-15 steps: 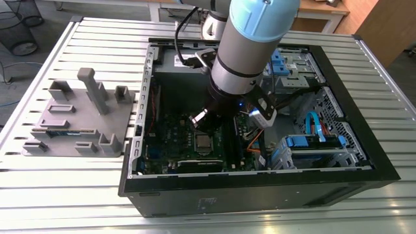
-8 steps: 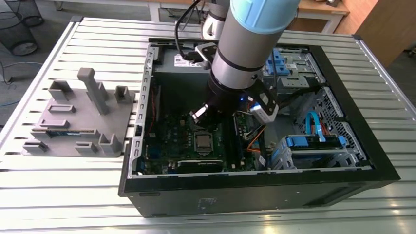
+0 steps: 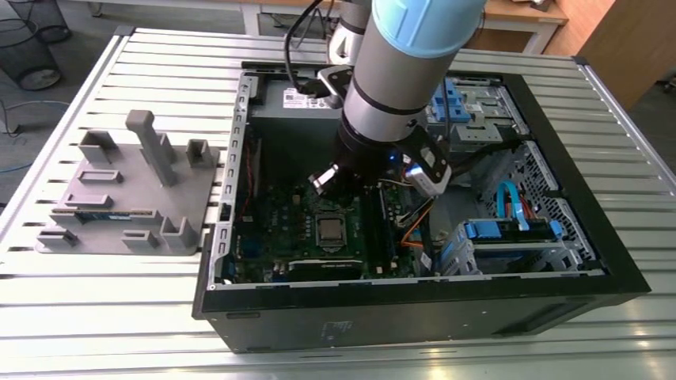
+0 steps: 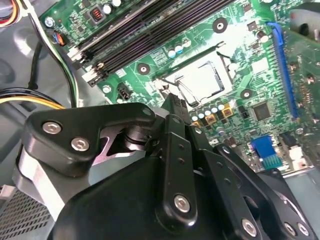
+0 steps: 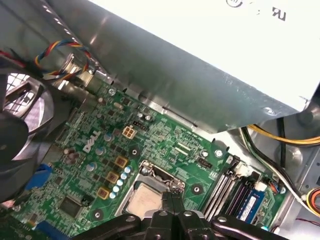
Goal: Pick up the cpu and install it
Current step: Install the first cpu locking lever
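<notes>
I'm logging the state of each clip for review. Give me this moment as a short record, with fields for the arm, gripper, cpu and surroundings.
arm: reaches down into the open computer case
gripper: shut, nothing between its fingertips, close above the motherboard
cpu: lies flat in the motherboard socket, silver top up, not gripped
surroundings: grey holder tray on the slatted table, at the exterior view's left of the case
</notes>
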Action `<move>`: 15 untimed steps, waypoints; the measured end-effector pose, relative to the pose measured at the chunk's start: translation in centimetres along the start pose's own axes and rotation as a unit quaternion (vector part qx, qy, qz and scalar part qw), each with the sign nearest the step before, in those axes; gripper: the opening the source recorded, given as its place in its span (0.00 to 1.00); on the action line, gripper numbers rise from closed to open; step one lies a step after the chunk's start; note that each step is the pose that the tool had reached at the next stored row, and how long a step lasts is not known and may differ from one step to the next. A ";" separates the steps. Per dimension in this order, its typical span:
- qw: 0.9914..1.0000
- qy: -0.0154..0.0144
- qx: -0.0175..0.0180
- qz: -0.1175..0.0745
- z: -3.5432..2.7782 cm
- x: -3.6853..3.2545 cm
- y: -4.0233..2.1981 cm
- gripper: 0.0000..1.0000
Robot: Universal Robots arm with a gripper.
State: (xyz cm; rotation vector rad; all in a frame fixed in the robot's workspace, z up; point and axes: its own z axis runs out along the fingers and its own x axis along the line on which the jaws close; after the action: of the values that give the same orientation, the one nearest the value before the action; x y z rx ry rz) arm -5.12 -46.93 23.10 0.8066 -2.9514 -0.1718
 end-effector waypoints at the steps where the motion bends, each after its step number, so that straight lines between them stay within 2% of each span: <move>1: 1.000 0.000 0.000 0.001 0.04 -0.04 0.03 0.11; 7: 1.000 -0.001 0.000 0.010 0.21 -0.29 -0.13 0.11; 10: 1.000 -0.002 -0.002 0.009 0.27 -0.30 -0.14 0.11; 15: 1.000 -0.002 -0.001 0.010 0.84 -0.38 -0.25 0.11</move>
State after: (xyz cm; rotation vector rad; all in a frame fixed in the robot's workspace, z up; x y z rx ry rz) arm -4.75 -46.88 22.21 0.7776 -2.9605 -0.1752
